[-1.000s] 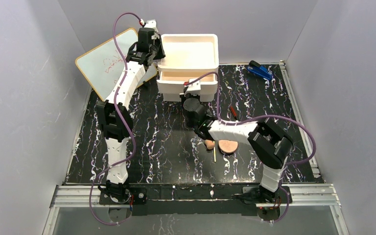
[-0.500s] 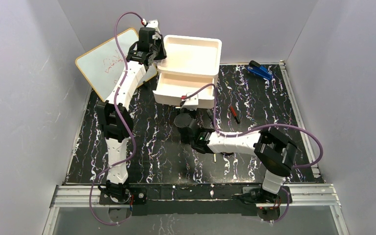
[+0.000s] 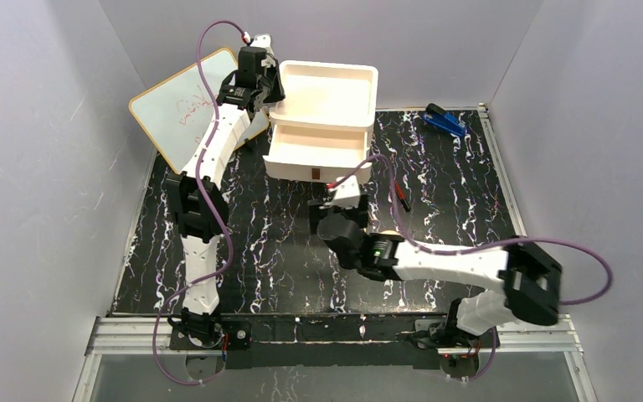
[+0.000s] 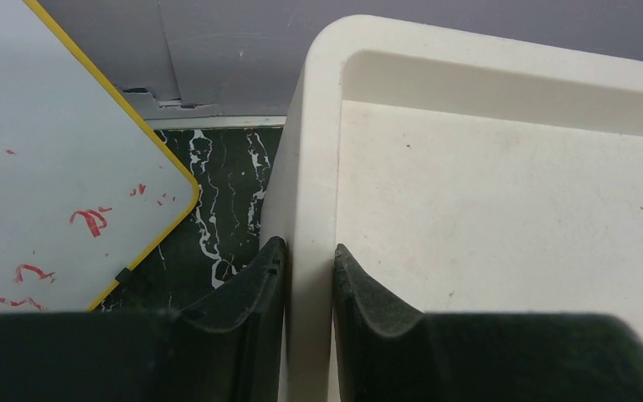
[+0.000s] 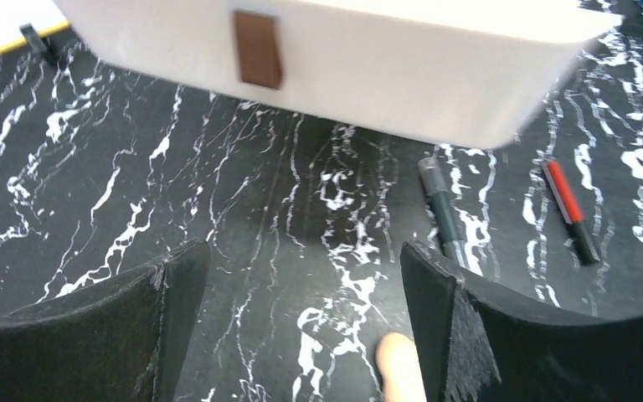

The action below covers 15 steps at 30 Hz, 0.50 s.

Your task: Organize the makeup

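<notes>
**Right tool wide and empty before the drawer, left tool clamped on the box rim**

In the overhead view the white drawer box (image 3: 322,92) fills the upper middle of the frame. Its lower drawer (image 3: 314,155) stands out toward the bottom of the frame, with a brown handle (image 5: 258,48) on its front. The left tool (image 4: 307,251) is closed on the box's left rim, one finger outside the wall and one inside the top tray. Just left of it a whiteboard (image 3: 180,105) with a yellow edge sits in the upper left, and only a narrow strip of table (image 3: 243,243) shows between it and the box. A blue clip-like object (image 3: 445,121) lies at the upper right near the table's far edge, well apart from the rest.

The right tool (image 5: 301,251) hangs just below the drawer front, fingers spread wide with nothing between them; marbled table shows in the gap. In its wrist view a grey pencil (image 5: 442,213) lies right of centre, its upper end near the drawer's lower right corner. A red-and-black pencil (image 5: 571,209) lies further right, apart from it. The tan sponge (image 5: 400,364) shows at the bottom edge, just beside the inner face of the right-hand finger.

The right arm crosses the lower right of the overhead frame and hides the table beneath it. Bare marble runs across the lower left between the two arms, and grey walls close in on three sides
</notes>
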Available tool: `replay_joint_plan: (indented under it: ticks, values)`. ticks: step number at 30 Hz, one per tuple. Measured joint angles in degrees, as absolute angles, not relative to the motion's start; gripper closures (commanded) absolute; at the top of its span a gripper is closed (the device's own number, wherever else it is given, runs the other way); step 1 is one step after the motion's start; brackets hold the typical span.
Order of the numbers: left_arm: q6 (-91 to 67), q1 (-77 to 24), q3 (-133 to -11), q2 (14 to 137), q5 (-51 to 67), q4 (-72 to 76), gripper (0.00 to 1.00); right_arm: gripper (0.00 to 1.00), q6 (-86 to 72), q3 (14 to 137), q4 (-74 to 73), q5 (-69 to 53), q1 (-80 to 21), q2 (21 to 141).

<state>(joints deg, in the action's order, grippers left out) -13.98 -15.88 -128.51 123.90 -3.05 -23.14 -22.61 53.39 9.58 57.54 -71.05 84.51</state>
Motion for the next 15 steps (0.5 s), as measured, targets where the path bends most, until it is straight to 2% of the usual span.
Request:
replay_joint_plan:
  ticks: [8,12,15]
  values:
    - [-14.2,-16.0,-130.1,124.5,-4.1,-24.6,1.0,0.12,-34.2,44.6,-7.4,62.0,-71.4,61.6]
    - [-14.5,-15.9,-131.0,125.0,-4.2,-25.2,1.0,0.16,-43.7,43.1,-20.0,63.2,-70.4,55.9]
    - [-15.0,-15.6,-132.4,125.8,-3.8,-26.3,1.0,0.17,-48.8,42.1,-26.7,60.6,-65.8,55.1]
